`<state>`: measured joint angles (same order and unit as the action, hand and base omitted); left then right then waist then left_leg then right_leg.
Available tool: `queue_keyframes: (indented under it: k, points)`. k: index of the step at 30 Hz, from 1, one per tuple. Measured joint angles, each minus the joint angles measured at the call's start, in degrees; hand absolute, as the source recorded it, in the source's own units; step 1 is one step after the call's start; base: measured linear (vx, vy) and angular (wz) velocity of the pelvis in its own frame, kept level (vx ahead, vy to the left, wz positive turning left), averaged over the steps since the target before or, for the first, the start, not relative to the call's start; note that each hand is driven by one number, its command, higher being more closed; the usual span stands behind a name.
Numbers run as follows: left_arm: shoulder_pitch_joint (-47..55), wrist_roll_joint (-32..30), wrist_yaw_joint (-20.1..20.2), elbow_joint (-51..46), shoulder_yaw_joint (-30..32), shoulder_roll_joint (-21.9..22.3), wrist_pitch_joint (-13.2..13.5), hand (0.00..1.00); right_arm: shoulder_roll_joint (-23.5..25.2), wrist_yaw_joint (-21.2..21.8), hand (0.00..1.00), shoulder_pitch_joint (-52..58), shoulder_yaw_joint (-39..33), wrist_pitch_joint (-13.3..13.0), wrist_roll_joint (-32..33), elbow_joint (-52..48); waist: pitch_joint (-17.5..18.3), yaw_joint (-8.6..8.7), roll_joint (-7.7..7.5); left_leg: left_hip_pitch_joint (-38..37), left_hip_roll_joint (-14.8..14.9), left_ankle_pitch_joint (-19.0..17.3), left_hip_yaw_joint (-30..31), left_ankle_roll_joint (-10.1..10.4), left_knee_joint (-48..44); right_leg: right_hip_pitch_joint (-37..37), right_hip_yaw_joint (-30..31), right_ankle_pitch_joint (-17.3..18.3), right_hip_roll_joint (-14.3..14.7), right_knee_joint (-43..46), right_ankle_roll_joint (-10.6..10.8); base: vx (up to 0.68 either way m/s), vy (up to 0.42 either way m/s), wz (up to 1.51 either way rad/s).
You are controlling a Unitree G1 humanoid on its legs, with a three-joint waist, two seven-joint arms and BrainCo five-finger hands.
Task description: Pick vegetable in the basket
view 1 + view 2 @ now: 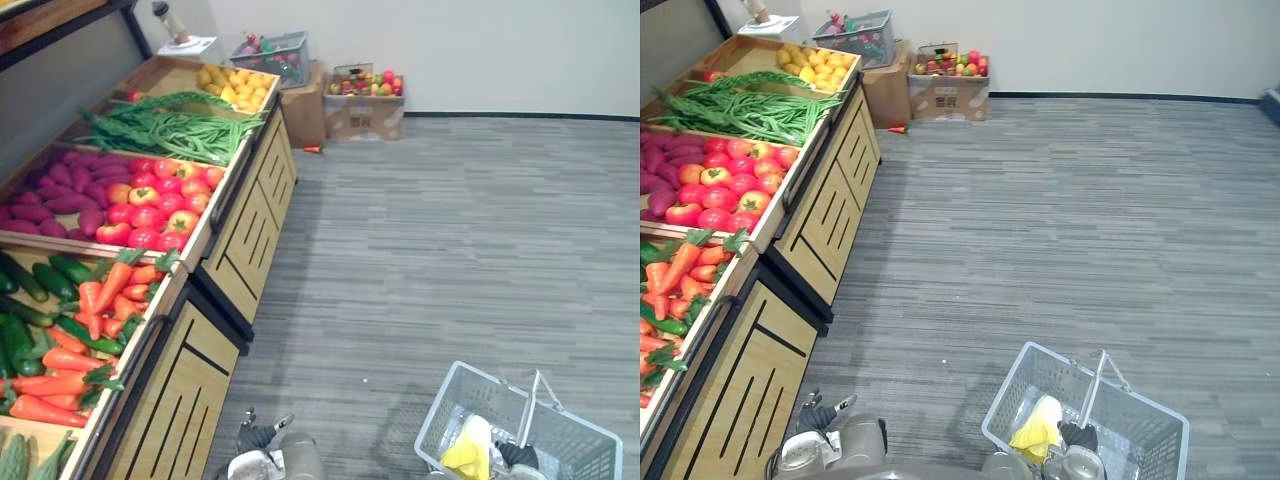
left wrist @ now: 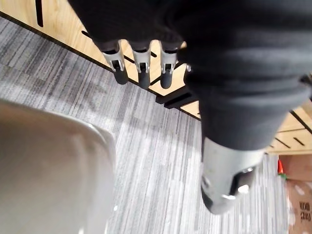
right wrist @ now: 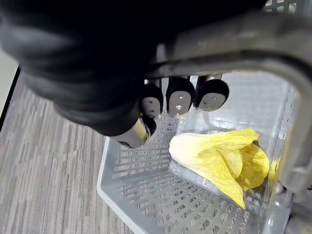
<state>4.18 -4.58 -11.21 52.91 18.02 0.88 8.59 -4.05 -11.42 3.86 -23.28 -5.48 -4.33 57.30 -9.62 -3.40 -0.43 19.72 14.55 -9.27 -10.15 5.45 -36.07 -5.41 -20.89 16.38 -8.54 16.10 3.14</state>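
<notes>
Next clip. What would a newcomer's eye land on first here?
The wooden stand along the robot's left, its bins bright with red tomatoes and orange carrots. Next, the grey basket low at the right, hanging by its handle from the curled right robot hand, with one pale yellow leafy vegetable inside. The left robot hand hangs open beside the stand.
</notes>
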Motion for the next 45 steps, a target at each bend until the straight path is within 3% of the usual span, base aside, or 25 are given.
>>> queue_keyframes:
  k: [1,2,3,4,6,8,12,15,16,17,18,19,21,24,25,29,31,32,33,34,37,40,41,43,45]
  points:
    - [-0.01,-0.02,-0.03,0.00,0.01,0.10,0.01,0.00,0.10,-0.08,1.00,0.14,-0.21,0.00,0.00,-0.01,-0.01,-0.04,-0.04,-0.20,-0.63,0.70,-1.95,-0.37,4.09,-0.90,-0.77,0.03,-0.24,-0.54,0.33,0.31,0.139,0.42]
    - [-0.01,-0.06,-0.02,0.18,-0.01,0.32,-0.04,0.00,0.12,-0.08,1.00,0.50,-0.85,-0.01,-0.03,-0.04,-0.04,-0.03,0.02,-0.99,-2.50,4.55,-5.56,-0.97,12.86,-2.89,-1.89,0.42,-0.68,-1.46,1.82,0.40,0.234,0.41]
    - [-0.16,0.12,0.14,0.47,0.40,0.49,0.06,0.00,0.53,-0.14,1.00,0.73,-1.12,0.09,-0.04,0.23,0.02,-0.67,-0.33,-1.64,-4.60,9.20,-6.82,-5.14,18.00,-4.39,-2.17,1.22,-1.28,-2.29,3.60,0.34,0.206,0.46]
    - [-0.59,-0.22,0.04,0.54,0.57,0.36,-0.06,0.00,1.15,-0.23,1.00,0.66,-1.08,0.28,-0.02,0.53,0.36,-0.79,-1.08,-2.21,-6.05,9.03,-7.53,-4.54,18.94,-4.99,-2.15,1.13,-2.12,-2.79,3.86,0.45,0.212,0.44]
    - [-0.60,-0.23,0.19,0.19,0.81,-0.84,0.00,0.00,2.37,-0.03,1.00,0.57,-0.32,0.03,-0.07,0.44,0.92,-1.15,-3.06,-2.40,-8.47,8.74,-7.47,-6.20,20.54,-5.12,-1.24,-2.03,-3.28,-5.22,3.83,0.35,0.138,0.31]
    - [-0.65,-0.27,0.20,-0.12,2.02,-0.90,-0.09,0.00,2.83,0.02,1.00,-0.81,0.81,0.02,-0.07,0.44,0.98,-1.81,-3.22,-2.03,-8.95,7.28,-8.38,-8.47,18.15,-7.03,1.35,-7.50,-3.43,-8.30,4.71,0.33,0.216,0.20]
    - [-0.52,-0.72,0.18,1.24,1.96,-2.00,-0.53,0.00,3.56,0.77,1.00,-2.54,1.92,-0.33,-0.17,0.66,1.91,-3.10,-3.41,-4.03,-9.96,7.02,-9.58,-8.71,20.05,-7.62,4.54,-14.40,-3.61,-9.02,6.41,0.22,0.166,0.06]
    - [0.39,-0.84,0.12,3.20,-0.25,-4.03,-1.68,0.00,2.96,0.75,1.00,-2.57,1.61,-0.54,-0.16,4.28,3.97,-2.96,-4.29,-8.81,-13.77,5.71,-7.34,-8.77,27.84,-1.35,7.67,-15.18,-6.44,7.13,7.71,0.19,0.155,0.46]
    - [1.10,-1.10,0.12,3.54,-1.42,-5.31,-1.76,0.00,2.96,0.79,1.00,-2.32,1.74,-0.52,-0.21,5.09,3.63,-2.97,-5.32,-11.23,-15.45,5.12,-6.23,-9.52,29.36,2.67,9.94,-19.17,-8.40,17.27,8.38,0.12,0.083,0.49]
    - [1.85,-1.34,0.14,3.64,-2.20,-5.94,-1.89,0.00,2.94,0.79,1.00,-2.18,1.92,-0.65,-0.22,5.56,3.62,-2.92,-5.37,-12.67,-16.08,4.90,-5.33,-9.79,30.10,4.53,11.21,-23.05,-8.91,21.73,8.43,0.29,0.157,0.79]
    - [3.38,-1.43,0.16,3.63,-4.04,-6.52,-2.46,0.00,2.48,0.77,1.00,-2.65,3.10,-1.15,-0.32,5.57,3.52,-1.47,-4.74,-15.17,-16.93,4.06,-2.01,-10.37,30.81,8.29,13.85,-28.49,-8.39,31.91,8.98,0.28,0.122,0.84]
    - [4.06,-1.47,0.21,3.82,-4.66,-7.04,-2.69,0.00,2.27,0.76,1.00,-3.16,3.43,-1.32,-0.42,5.45,3.56,-1.10,-4.78,-15.69,-17.29,3.85,-0.33,-10.65,30.79,10.33,14.22,-27.04,-7.76,36.56,8.49,0.37,0.118,1.24]
    - [3.96,-1.54,0.20,4.14,-5.29,-7.35,-3.02,0.00,1.25,0.72,1.00,-3.05,2.73,-1.36,-0.76,5.52,3.26,-0.64,-4.47,-19.15,-17.74,2.73,6.28,-11.87,30.95,16.13,13.70,-17.17,-4.38,45.43,6.76,0.37,0.048,1.42]
    - [3.59,-1.58,0.15,4.05,-3.97,-6.76,-3.10,0.00,1.31,0.57,1.00,-1.88,-0.61,-1.47,-0.64,3.81,3.30,-0.16,-4.02,-22.20,-18.47,1.88,14.22,-11.93,30.41,20.66,11.77,-10.91,-3.00,42.27,5.50,0.36,-0.032,1.65]
    - [2.56,-1.58,0.04,4.04,-2.35,-5.78,-3.14,0.00,1.29,0.46,1.00,-0.76,-2.81,-1.38,-0.61,3.16,3.29,0.13,-3.66,-22.83,-18.65,0.67,18.64,-11.76,28.97,22.26,12.93,-9.29,-2.15,36.30,4.85,0.34,-0.110,2.00]
    - [1.56,-1.29,0.05,4.00,2.11,-2.90,-2.83,0.00,1.40,0.47,1.00,1.35,-8.03,-0.52,-0.15,3.39,3.46,-0.16,-2.99,-24.25,-18.29,-3.98,29.61,-8.43,24.85,22.92,26.94,-9.25,0.84,8.74,3.92,0.37,-0.203,1.80]
    - [1.75,-1.19,0.18,4.02,2.87,-2.85,-2.82,0.00,2.06,0.47,1.00,1.39,-9.69,0.25,0.02,3.69,3.52,-0.53,-3.45,-23.80,-18.10,-5.93,32.87,-5.50,22.14,21.87,26.82,-11.63,-0.12,3.35,3.93,0.39,-0.334,1.46]
    - [1.86,-1.16,0.21,4.00,3.59,-2.87,-2.79,0.00,2.61,0.44,1.00,1.87,-10.41,0.61,0.11,3.79,3.69,-0.44,-4.02,-23.89,-18.00,-7.01,33.66,-3.81,21.16,20.46,24.63,-14.97,-1.29,1.62,4.02,0.37,-0.431,1.44]
    - [1.80,-1.15,0.21,4.25,4.89,-2.91,-2.78,0.00,3.19,0.48,1.00,2.66,-11.16,0.74,0.19,3.77,4.30,-0.50,-5.26,-23.81,-17.77,-8.71,34.38,-2.76,20.17,18.56,20.46,-14.64,-3.01,0.89,6.02,0.36,-0.442,1.32]
    - [1.77,-1.13,0.21,4.27,5.31,-1.94,-2.86,0.00,2.85,0.52,1.00,1.69,-12.54,1.05,0.36,3.71,4.39,-1.28,-3.41,-23.24,-15.64,-9.60,34.45,-2.09,19.66,18.08,18.48,-12.50,-1.64,1.08,5.49,0.30,-0.451,0.93]
    - [1.77,-0.53,0.10,4.25,9.29,1.99,-2.85,0.00,1.40,0.56,1.00,-0.10,-13.26,1.19,0.38,2.58,4.28,-1.07,1.33,-20.49,-10.30,-7.64,31.99,0.17,20.08,17.39,10.67,-10.71,0.57,1.22,2.41,0.22,-0.408,0.91]
    - [2.18,0.27,0.10,4.14,11.19,2.93,-2.92,0.00,1.78,0.54,1.00,-0.54,-14.81,1.26,1.03,2.08,4.10,-0.47,1.60,-19.73,-7.52,-3.19,20.59,1.20,20.60,14.22,5.28,-9.75,-0.30,0.76,0.83,0.11,-0.282,1.03]
    - [2.47,1.08,0.07,4.13,11.37,2.95,-2.91,0.00,1.87,0.56,1.00,-0.56,-14.83,1.23,1.20,1.89,4.02,0.48,1.46,-19.68,-5.23,-2.01,11.02,-0.50,21.00,12.82,3.15,-9.38,-0.90,0.43,0.28,0.02,-0.181,0.81]
    - [2.47,1.15,0.04,4.11,11.62,3.18,-2.92,0.00,1.87,0.61,1.00,-1.13,-15.25,1.24,2.08,1.91,4.03,1.04,1.47,-19.94,-3.26,0.37,0.22,-0.03,22.80,12.31,1.15,-9.13,-1.48,-0.44,0.23,-0.03,-0.094,0.70]
    - [2.47,1.15,-0.01,4.20,11.78,3.24,-2.95,0.00,2.09,0.78,1.00,-1.79,-17.01,1.24,2.12,2.28,4.09,1.70,1.57,-20.04,-3.36,0.83,-3.57,0.42,25.97,12.35,0.22,-9.30,-1.37,-2.27,0.94,-0.11,0.008,0.47]
